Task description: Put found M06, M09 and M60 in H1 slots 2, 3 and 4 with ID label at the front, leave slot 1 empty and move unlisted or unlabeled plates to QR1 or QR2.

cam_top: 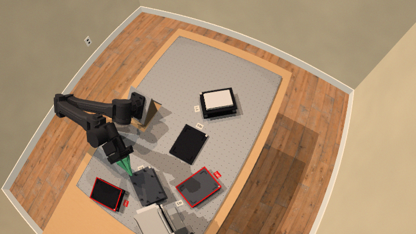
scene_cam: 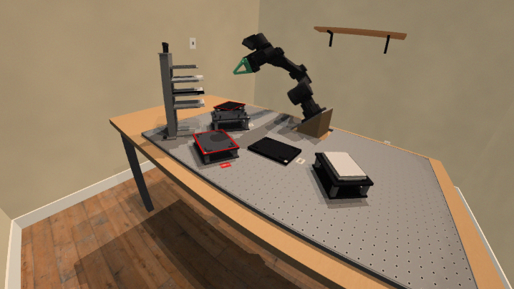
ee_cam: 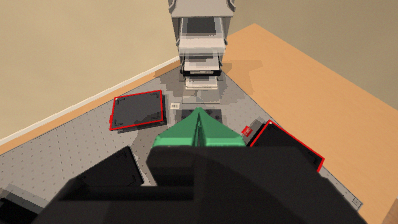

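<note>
My gripper (cam_top: 129,172) (scene_cam: 235,71) (ee_cam: 198,111) has green fingers that are shut on nothing. It hangs high over the deck, near the grey regrip nest (cam_top: 148,186), and faces the plate hotel H1 (scene_cam: 168,93) (ee_cam: 200,10) (cam_top: 151,219). In the hotel, the wrist view shows a white plate (ee_cam: 200,48) (scene_cam: 188,78) with a black plate (ee_cam: 201,68) (scene_cam: 187,90) below it. A light plate (ee_cam: 202,82) (scene_cam: 190,104) lies on the lowest shelf. The top shelf (scene_cam: 184,66) looks thin and grey. I cannot read any labels. A white plate (cam_top: 218,99) (scene_cam: 344,164) rests on the landing nest (cam_top: 221,112) (scene_cam: 325,177).
One red-edged quarantine nest (cam_top: 198,186) (scene_cam: 215,141) (ee_cam: 137,110) shows a bare grey top. The other quarantine nest (cam_top: 106,193) (scene_cam: 229,105) (ee_cam: 285,145) has a black top. The flat black nest N6 (cam_top: 189,143) (scene_cam: 275,149) lies mid-deck. The arm's wedge base (scene_cam: 318,124) stands at the back.
</note>
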`<state>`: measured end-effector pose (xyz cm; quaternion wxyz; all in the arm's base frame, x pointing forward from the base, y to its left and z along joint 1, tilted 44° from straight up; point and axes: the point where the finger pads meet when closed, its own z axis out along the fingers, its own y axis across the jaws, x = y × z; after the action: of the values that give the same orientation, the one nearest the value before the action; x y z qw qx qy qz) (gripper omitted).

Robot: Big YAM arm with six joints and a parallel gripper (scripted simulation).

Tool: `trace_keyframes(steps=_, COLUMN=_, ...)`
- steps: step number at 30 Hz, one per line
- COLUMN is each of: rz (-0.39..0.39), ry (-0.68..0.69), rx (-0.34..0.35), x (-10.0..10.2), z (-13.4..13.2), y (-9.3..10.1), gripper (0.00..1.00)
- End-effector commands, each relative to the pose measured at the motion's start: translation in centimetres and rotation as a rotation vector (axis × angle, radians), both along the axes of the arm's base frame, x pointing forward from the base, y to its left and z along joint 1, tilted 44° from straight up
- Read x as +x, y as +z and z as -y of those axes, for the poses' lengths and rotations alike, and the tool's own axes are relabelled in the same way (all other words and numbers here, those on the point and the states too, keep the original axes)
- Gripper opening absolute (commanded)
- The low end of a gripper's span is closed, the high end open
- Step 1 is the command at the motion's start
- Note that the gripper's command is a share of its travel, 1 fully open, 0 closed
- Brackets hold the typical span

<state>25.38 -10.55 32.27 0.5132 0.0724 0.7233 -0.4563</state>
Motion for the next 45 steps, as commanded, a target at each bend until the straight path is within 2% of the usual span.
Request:
trace_keyframes(steps=1, rz=0.029, ry=-0.013, rx=-0.006, x=-0.9, z=0.7, y=2.7, gripper=0.00)
trace_keyframes(steps=2, rz=0.038, ry=-0.014, rx=-0.005, x=-0.9, z=0.4, y=3.4, gripper=1.00)
trace_keyframes(steps=4, rz=0.031, ry=0.003, rx=0.008, x=-0.2, z=-0.5, y=3.4, gripper=1.00)
trace_keyframes(steps=15, rz=0.026, ry=0.002, rx=0.011, x=0.1, z=-2.6, y=5.3, gripper=1.00)
trace_keyframes(steps=16, rz=-0.020, ry=0.002, rx=-0.005, x=0.2, z=-2.9, y=3.0, gripper=1.00)
trace_keyframes(steps=18, rz=0.025, ry=0.002, rx=0.012, x=0.2, z=-3.3, y=6.0, gripper=1.00)
trace_keyframes(steps=29, rz=0.021, ry=0.002, rx=0.015, x=0.4, z=-5.8, y=8.4, gripper=1.00)
trace_keyframes(steps=30, rz=-0.021, ry=0.002, rx=-0.009, x=0.6, z=-5.8, y=6.0, gripper=1.00)
trace_keyframes(steps=33, rz=-0.015, ry=-0.012, rx=-0.004, x=0.4, z=-5.4, y=6.2, gripper=1.00)
trace_keyframes(steps=34, rz=0.016, ry=-0.005, rx=0.009, x=0.2, z=-5.4, y=7.6, gripper=1.00)
trace_keyframes(steps=45, rz=0.016, ry=-0.005, rx=0.009, x=0.2, z=-5.4, y=7.6, gripper=1.00)
